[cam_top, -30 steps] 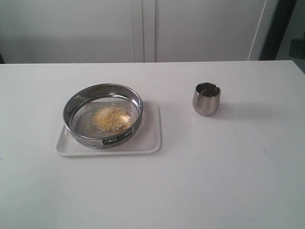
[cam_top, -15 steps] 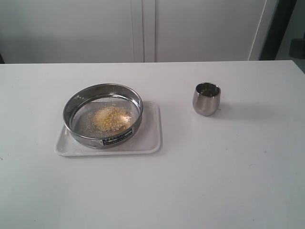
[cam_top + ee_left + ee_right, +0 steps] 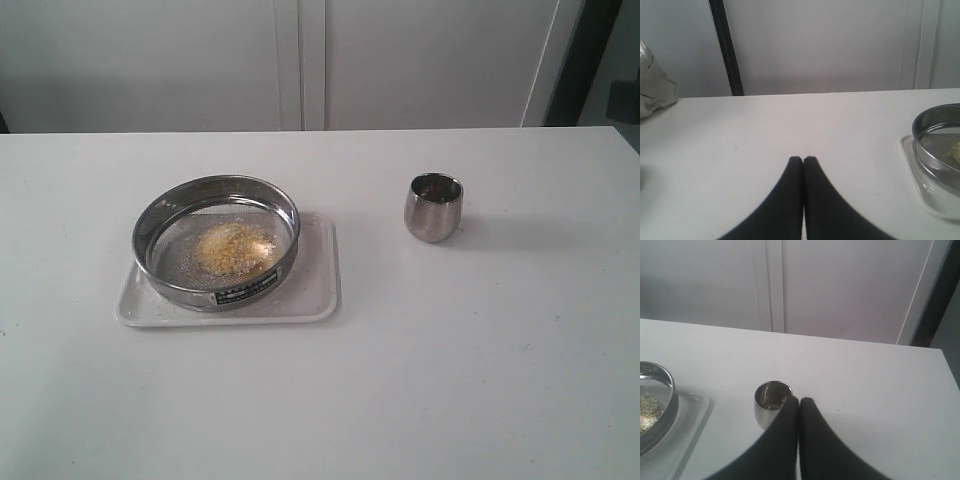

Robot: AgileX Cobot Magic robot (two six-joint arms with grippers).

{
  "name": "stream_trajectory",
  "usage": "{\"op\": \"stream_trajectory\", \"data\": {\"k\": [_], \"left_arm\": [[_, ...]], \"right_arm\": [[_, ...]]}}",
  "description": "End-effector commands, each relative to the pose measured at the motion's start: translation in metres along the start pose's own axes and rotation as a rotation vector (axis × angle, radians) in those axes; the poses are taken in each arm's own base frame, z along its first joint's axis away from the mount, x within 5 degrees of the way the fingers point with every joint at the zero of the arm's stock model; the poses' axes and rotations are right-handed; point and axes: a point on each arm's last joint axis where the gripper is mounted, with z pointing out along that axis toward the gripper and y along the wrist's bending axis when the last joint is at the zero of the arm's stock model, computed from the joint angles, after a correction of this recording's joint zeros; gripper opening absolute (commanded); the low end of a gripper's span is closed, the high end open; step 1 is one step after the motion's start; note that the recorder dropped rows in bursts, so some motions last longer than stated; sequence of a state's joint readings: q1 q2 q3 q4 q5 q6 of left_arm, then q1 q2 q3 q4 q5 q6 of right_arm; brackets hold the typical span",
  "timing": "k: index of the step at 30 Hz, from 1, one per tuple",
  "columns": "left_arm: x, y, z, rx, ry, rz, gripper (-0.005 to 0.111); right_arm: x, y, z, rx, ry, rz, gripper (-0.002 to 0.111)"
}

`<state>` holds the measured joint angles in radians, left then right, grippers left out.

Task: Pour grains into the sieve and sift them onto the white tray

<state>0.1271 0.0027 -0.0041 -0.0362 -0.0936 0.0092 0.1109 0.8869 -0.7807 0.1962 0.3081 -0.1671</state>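
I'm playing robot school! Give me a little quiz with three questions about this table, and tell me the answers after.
1. True or false: the sieve sits on the white tray.
2. Where are the grains? A) piled in the sieve B) scattered on the floor C) heaped in a blue bowl
3. Fill in the blank: the left claw and the right claw are both ____.
Key: 1 true. 2 A. 3 shut.
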Motion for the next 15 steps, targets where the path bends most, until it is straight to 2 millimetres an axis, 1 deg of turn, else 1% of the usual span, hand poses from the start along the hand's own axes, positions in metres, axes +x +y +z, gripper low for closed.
{"op": "stream_trajectory", "data": {"k": [1,12,15], "left_arm": [[-0.0005,0.0001,0.0000,-0.002,-0.018,-0.021,0.000],[-0.0006,0.0001,0.0000,-0.002,-0.018,-0.025,0.000],[0.0001,-0.0003,0.0000,0.003,-0.011,-0.067,0.000]], "right_arm": [[0.0009,-0.0006,-0.0012,0.004,-0.003,-0.010,0.000],[0.0009,-0.0006,-0.0012,0.004,-0.003,-0.010,0.000],[0.0009,-0.0006,-0.0012,0.004,-0.003,-0.010,0.000]]}}
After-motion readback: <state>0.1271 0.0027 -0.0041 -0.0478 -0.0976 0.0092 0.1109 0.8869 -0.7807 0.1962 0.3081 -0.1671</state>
